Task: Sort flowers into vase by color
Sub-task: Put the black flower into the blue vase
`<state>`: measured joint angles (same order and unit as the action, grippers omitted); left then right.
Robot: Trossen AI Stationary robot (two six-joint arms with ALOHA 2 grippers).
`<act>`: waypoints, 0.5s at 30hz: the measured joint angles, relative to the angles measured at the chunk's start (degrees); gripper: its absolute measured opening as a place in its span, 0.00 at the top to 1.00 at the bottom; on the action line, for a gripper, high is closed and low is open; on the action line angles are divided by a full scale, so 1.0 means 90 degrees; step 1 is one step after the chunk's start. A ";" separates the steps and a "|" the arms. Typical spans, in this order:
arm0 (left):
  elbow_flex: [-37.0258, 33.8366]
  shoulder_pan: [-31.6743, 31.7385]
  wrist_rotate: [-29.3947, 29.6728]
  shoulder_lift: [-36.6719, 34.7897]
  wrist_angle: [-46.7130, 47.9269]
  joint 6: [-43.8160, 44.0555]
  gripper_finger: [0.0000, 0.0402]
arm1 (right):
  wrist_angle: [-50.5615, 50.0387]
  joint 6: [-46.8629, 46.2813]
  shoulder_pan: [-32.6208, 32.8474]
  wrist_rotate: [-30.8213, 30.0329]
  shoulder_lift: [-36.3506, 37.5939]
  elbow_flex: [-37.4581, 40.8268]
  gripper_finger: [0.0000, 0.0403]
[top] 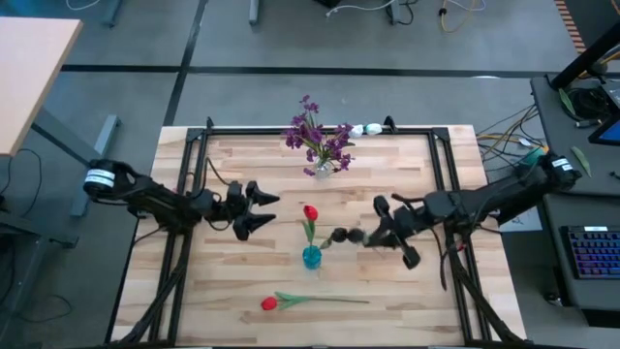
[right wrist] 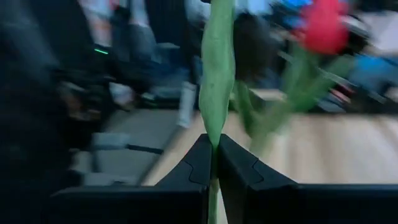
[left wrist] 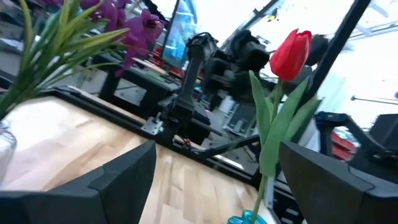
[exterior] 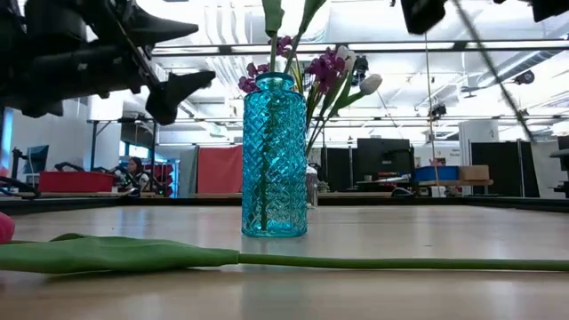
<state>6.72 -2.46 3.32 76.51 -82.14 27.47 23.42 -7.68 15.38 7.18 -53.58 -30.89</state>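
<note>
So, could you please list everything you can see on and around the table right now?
Blue vase: one, blue patterned glass, table centre, holding one red tulip.
Clear vase: one, near the far edge, holding purple flowers.
Loose red tulip: one, red head on a green stem, lying flat near the front edge.
Dark flower: one, near-black bloom, just right of the blue vase, its green stem held by the right gripper.
White buds: a few, at the far edge beside the purple flowers.
Table: one, light wood.
Left gripper: dark, open, left of the blue vase.
Right gripper: dark, shut on the stem.
</note>
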 joint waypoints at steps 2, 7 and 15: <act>0.0000 -0.0273 0.0366 -0.0074 0.0108 -0.0150 0.20 | 0.0569 0.0140 0.0097 0.0396 -0.0142 0.0091 0.97; 0.0073 -0.0978 0.1220 -0.0188 0.0326 -0.0502 0.20 | 0.1072 0.0363 0.0175 0.0440 -0.0514 0.0018 0.97; 0.1153 -0.1892 0.1730 -0.0230 0.2569 -0.1975 0.20 | 0.2654 0.0827 0.0297 0.1223 -0.1058 -0.0161 0.97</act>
<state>17.10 -19.49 18.89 74.43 -59.02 9.69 47.31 -0.24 18.05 18.18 -63.11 -32.34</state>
